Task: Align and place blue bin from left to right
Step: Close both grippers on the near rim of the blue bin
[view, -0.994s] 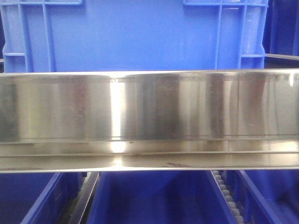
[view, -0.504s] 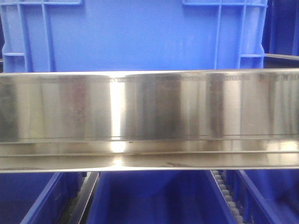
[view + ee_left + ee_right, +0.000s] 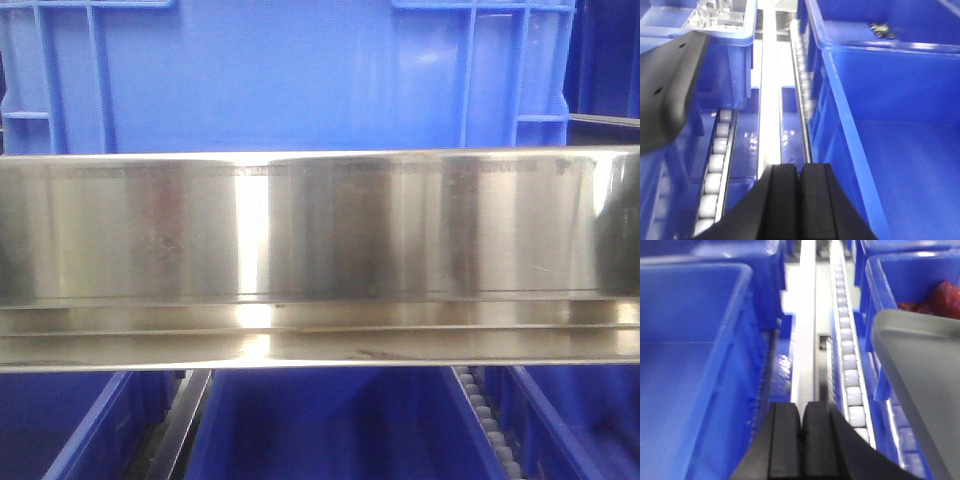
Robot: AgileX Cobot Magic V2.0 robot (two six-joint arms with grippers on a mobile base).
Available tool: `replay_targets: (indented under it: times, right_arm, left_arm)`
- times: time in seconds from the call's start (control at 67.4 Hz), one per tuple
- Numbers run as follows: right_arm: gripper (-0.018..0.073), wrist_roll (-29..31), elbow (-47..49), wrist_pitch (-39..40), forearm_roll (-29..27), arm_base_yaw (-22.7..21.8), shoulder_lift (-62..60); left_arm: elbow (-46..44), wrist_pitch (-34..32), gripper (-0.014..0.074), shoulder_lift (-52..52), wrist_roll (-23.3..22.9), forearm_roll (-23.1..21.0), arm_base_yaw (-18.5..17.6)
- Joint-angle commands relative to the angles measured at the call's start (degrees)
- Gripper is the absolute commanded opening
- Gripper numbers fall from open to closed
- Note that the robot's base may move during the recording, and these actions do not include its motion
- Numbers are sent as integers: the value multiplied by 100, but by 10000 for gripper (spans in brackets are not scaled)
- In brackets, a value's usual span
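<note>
Facing blue bin [image 3: 290, 75] | left claw [image 3: 801, 172] clenched | right claw [image 3: 801, 412] clenched | neither grips it

Bright, even indoor light: blue bin [image 3: 290, 80] flatly lit and sharp, steel rail [image 3: 400, 250] bearing a vertical glare band left of centre among dark smeared reflections, white track strip [image 3: 769, 100] overexposed in both wrist views, right wrist view soft throughout.

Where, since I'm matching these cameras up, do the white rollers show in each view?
Front view: white rollers at lower right, under the steel beam.
Left wrist view: lower left, with a second row up the centre.
Right wrist view: right of centre, running top to bottom.
Shared landmark: blue bins flanking the rollers.
</note>
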State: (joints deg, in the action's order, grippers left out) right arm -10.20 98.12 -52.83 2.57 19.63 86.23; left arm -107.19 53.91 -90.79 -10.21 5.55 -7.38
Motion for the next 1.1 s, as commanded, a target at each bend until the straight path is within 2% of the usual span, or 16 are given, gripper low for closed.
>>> replay_targets:
  times: [0.0, 0.044, 0.222, 0.46, 0.771, 0.964, 1.083]
  right_arm:
    - [-52, -444, 580, -240, 535, 253, 402]
    - [-52, -499, 825, -361, 534, 388, 580]
    - [-52, -886, 1681, -797, 547, 810, 1292]
    - [-52, -1002, 2351, -1283, 842, 1136, 1993]
    - [-52, -1002, 2463, -1317, 1172, 1171, 2199]
    - [-44, -1002, 2463, -1332, 1126, 1171, 2223]
    - [-41, -1002, 2463, -1336, 916, 1171, 2223]
  left_arm:
    - [-599, 359, -111, -428, -283, 386, -230]
    - [-851, 485, -111, -618, -395, 521, -356]
    - [-1673, 854, -111, -1235, -649, 533, -668]
    - [-1688, 854, -111, -1332, -648, 505, -771]
    - [-1688, 985, -111, -1332, -648, 516, -771]
    - [-1688, 985, -111, -1332, -648, 516, -771]
    - [-1688, 985, -111, -1332, -648, 516, -771]
